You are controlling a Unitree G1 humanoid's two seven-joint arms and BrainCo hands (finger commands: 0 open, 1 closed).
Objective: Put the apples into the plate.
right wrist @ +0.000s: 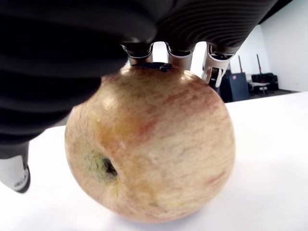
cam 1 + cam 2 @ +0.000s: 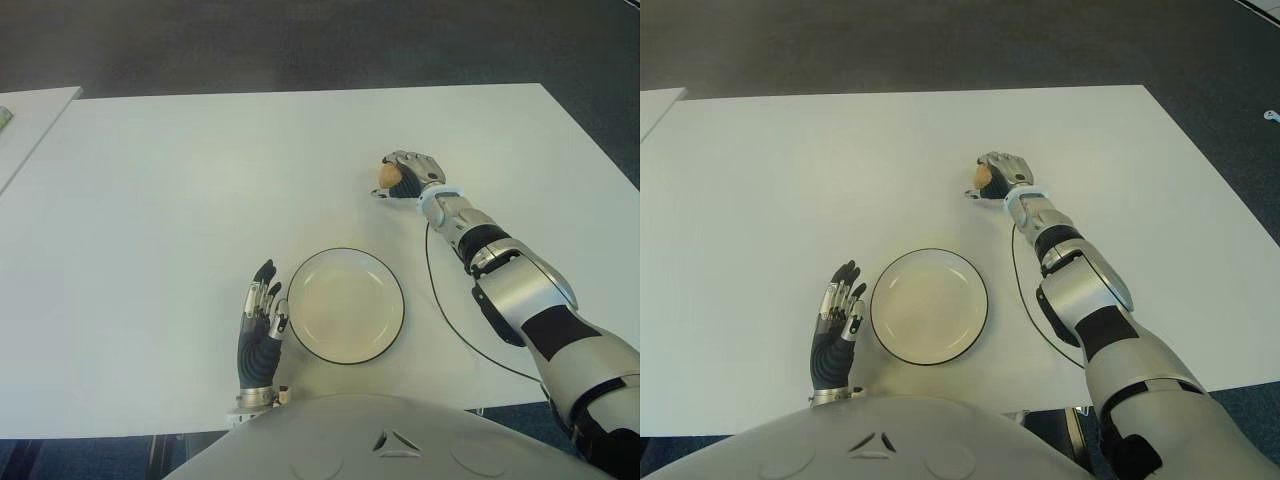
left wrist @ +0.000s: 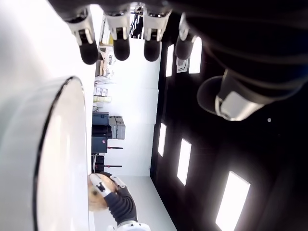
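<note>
A yellow-red apple (image 1: 149, 149) sits on the white table (image 2: 180, 180), beyond and to the right of the plate. My right hand (image 2: 405, 175) is curled over it, fingers wrapped around its top and far side; the apple (image 2: 388, 175) still touches the table. The white plate (image 2: 345, 305) with a dark rim lies near the table's front edge and holds nothing. My left hand (image 2: 262, 325) shows just left of the plate, fingers (image 3: 118, 36) straight and spread, holding nothing.
A black cable (image 2: 440, 300) runs along the table to the right of the plate, beside my right forearm. A second white table (image 2: 25, 120) stands at the far left. Dark floor lies beyond the table's far edge.
</note>
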